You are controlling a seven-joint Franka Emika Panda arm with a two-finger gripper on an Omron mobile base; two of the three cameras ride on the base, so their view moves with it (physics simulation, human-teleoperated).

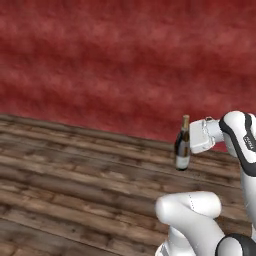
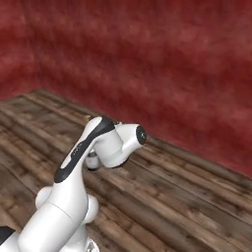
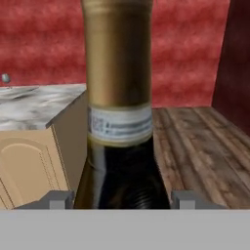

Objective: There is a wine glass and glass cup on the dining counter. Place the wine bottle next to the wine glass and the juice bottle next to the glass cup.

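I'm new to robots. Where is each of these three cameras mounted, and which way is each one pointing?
Left base view: on the base, behind-left of the arm, looking forward and down at wooden floor and red wall; the white arm rises lower right, holding the wine bottle upright.
Right base view: on the base, behind-right; the arm rises lower left.
Hand view: on the hand, looking along the claw past the bottle's gold neck toward the dining counter.
Shared: both base views show the same floor, wall and arm.

Arm raised, claw (image 1: 186, 142) clamped on wine bottle (image 1: 182, 145).

Even, dim, soft-edged rendered light
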